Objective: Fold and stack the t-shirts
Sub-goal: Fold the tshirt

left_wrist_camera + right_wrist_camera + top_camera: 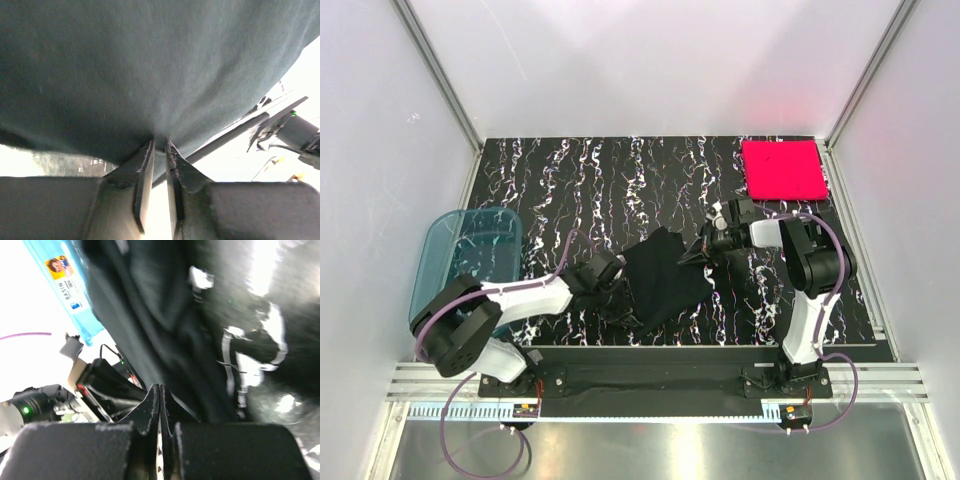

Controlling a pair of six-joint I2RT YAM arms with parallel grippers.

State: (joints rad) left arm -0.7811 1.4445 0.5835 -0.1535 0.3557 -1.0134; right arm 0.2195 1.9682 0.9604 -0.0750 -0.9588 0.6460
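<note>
Since left gripper [160, 142] is still part open at the shirt's edge, and right gripper [159, 388] is clenched, hold unclear, lifting may slip it.

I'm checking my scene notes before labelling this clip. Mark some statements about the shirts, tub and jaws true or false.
1. The pink t-shirt lies folded at the far right corner of the table. True.
2. The black t-shirt is stacked on the pink one. False: it is near the middle, well apart.
3. The left jaws pinch the black t-shirt. False: they are still part open at its edge.
4. The blue tub stands on the right. False: it is on the left.
5. The right jaws stand wide open. False: shut on the black t-shirt.
</note>
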